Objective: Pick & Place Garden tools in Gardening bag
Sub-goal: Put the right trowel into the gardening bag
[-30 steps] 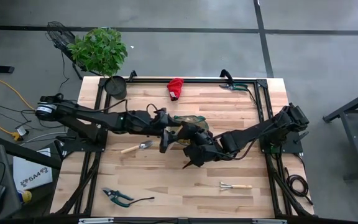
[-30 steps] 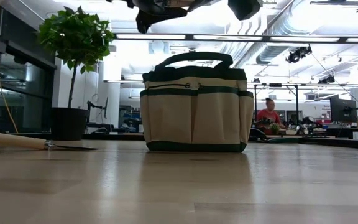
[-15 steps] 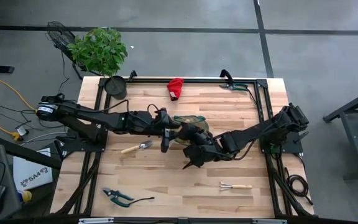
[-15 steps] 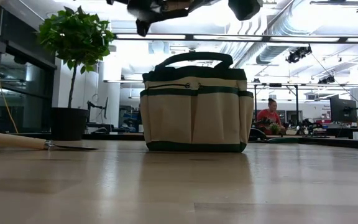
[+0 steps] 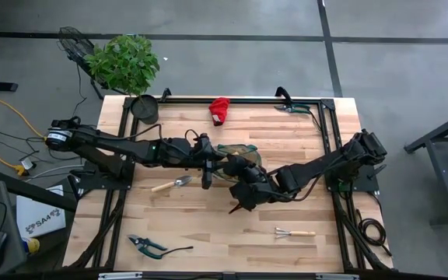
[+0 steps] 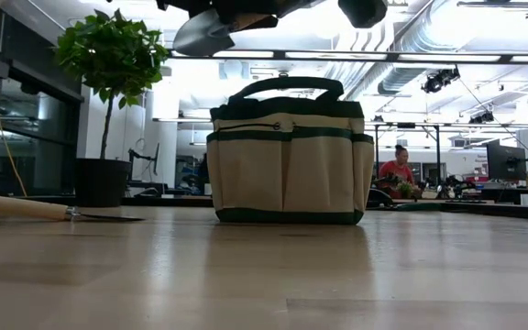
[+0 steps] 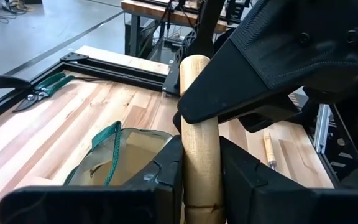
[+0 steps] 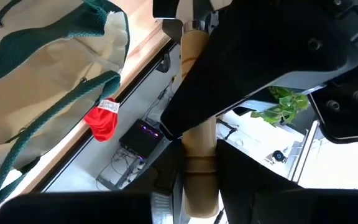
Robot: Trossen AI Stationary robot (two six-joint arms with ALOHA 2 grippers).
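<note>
Over the last second we see the left gripper [image 7: 201, 168] close from wide open onto the wooden handle [image 7: 199, 124] of a tool held above the gardening bag [image 6: 290, 151]. In the low view, a grey metal blade [image 6: 202, 33] now shows beneath the grippers at the top edge, where only dark gripper parts hung before.

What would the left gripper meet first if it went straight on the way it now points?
Probably the right gripper: it looms just beyond the wooden handle pinched in the left gripper, above the gardening bag. Exact depth is unclear.
</note>
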